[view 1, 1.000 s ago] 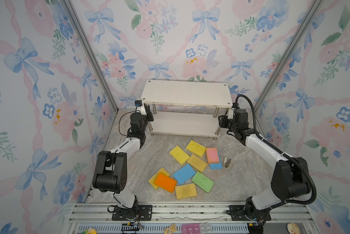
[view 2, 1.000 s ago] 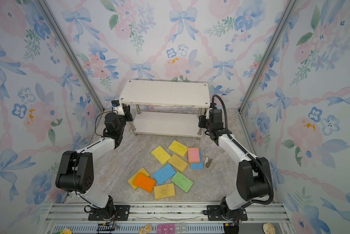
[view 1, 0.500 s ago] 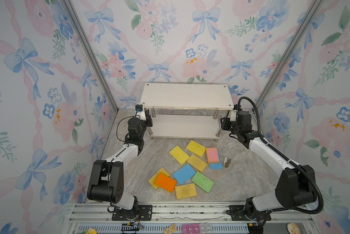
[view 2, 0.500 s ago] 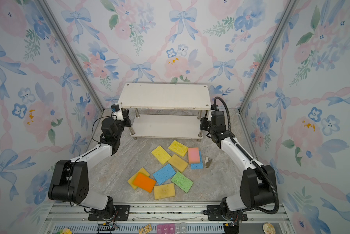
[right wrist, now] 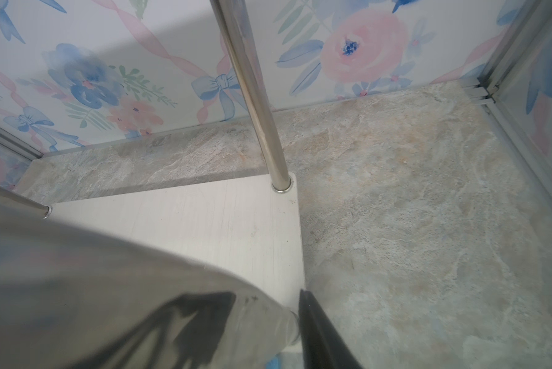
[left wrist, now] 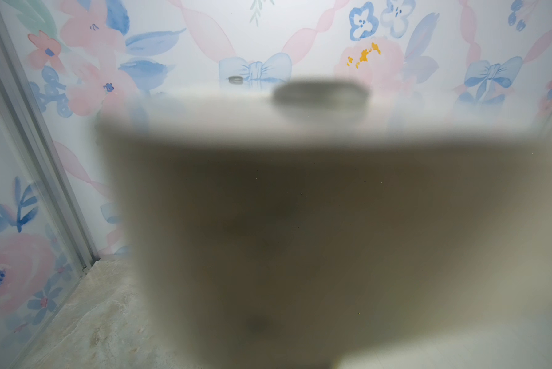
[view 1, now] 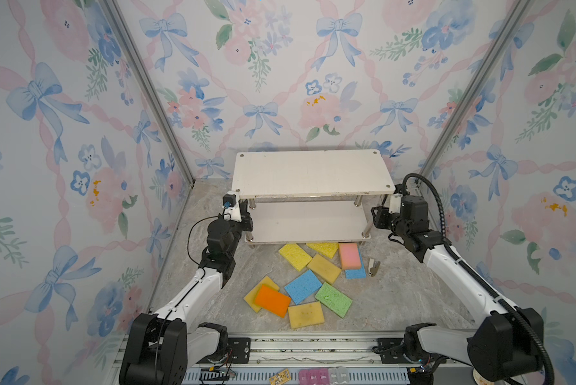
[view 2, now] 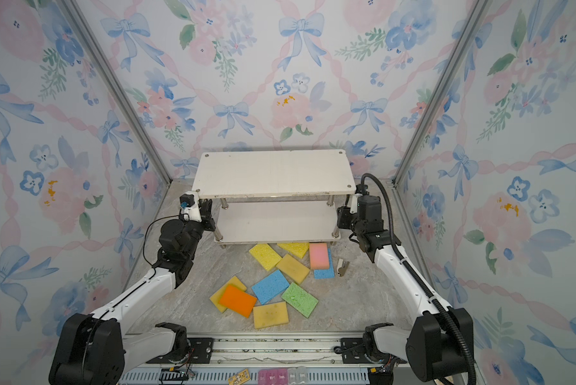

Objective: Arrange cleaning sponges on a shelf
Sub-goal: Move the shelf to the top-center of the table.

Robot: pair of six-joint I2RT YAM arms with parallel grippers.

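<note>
Sponges (view 1: 324,268), all ten, lie loose on the bench (view 1: 406,300). With 12 o'clock as the back wall, they spread from near the bench's front edge up to the front edge of the shelf (view 1: 310,173). The white two-tier shelf stands at 12 o'clock, near the wall.

One bright yellow sponge (view 1: 323,248) is partly tucked under the lower board. A pink sponge (view 1: 349,256) lies on a blue sponge (view 1: 356,273), and a small grey clip (view 1: 373,266) sits just at their 3 o'clock. At the group's 7 o'clock an orange sponge (view 1: 272,300) overlaps a yellow one. A green sponge (view 1: 334,299) lies at 5 o'clock.

The left hand (view 1: 245,220) is at the shelf's 9 o'clock end, by the front leg, with its fingers together. I cannot tell whether they pinch any part of the shelf, because the blurred edge of the top board fills its wrist view.

The right hand (view 1: 378,216) is at the 3 o'clock end, open around the shelf's front leg (right wrist: 108,287). One black finger (right wrist: 319,335) lies against the shiny metal, and the other is hidden behind the leg.
</note>
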